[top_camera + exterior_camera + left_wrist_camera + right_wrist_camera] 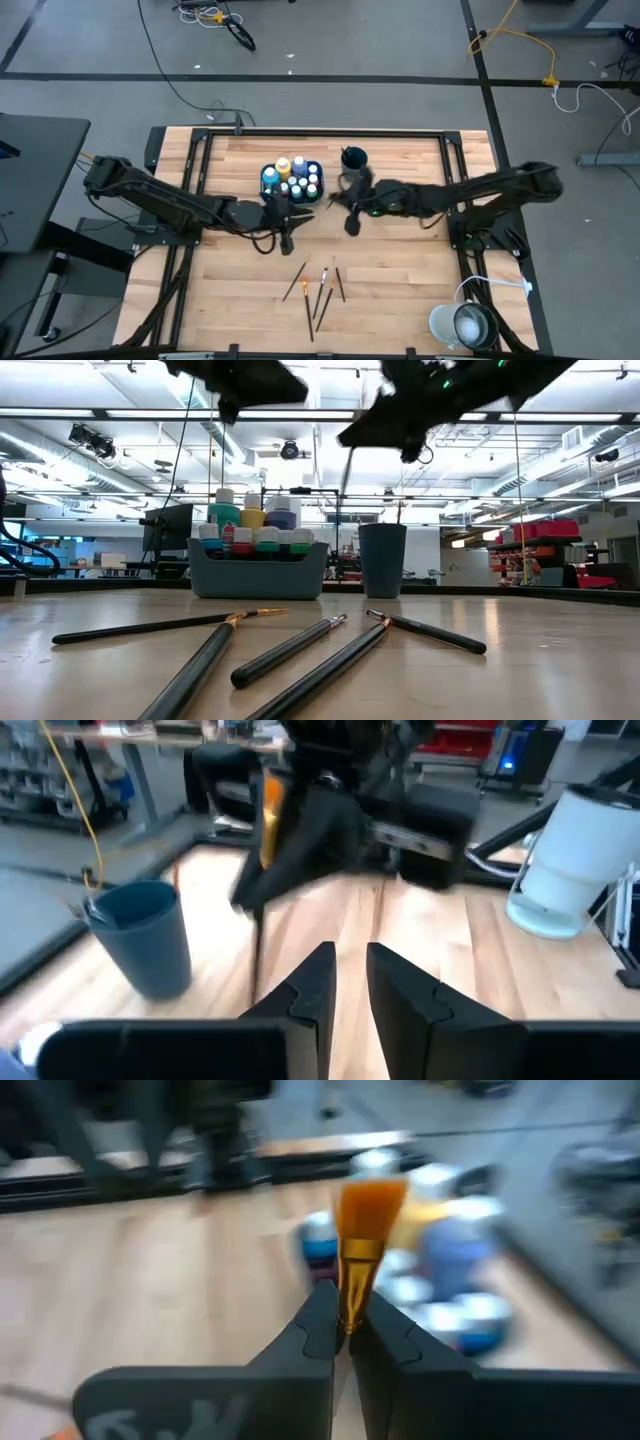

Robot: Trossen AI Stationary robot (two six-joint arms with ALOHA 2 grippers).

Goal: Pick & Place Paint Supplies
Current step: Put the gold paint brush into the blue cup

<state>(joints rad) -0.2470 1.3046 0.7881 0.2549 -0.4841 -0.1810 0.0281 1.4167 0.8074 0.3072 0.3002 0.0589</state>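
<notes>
The scene is described from left to right. The left gripper (pixel 288 240) is held over the wooden table (pixel 400 290), just in front of the tray (pixel 265 181); in the left wrist view its two fingers (pixel 313 982) are seen parted by a narrow gap, with nothing between them. The tray is filled with white-capped paint bottles (pixel 293 177), standing upright and packed together; in the low view the same bottles (pixel 262 528) are seen above the tray wall (pixel 258 572). Just to the right of the tray the dark blue cup (pixel 354 158) is placed upright. The right gripper (pixel 351 226) is held near the cup, on its near side, raised above the table. In the right wrist view its fingers (pixel 316 1328) are seen closed on a paintbrush (pixel 364 1230) at the metal ferrule, the orange bristles pointing towards the bottles beyond. Nearer the front edge, five more brushes (pixel 318 288) are left lying flat on the table, fanned apart. At the front right corner a white lamp (pixel 462 323) is seen.
</notes>
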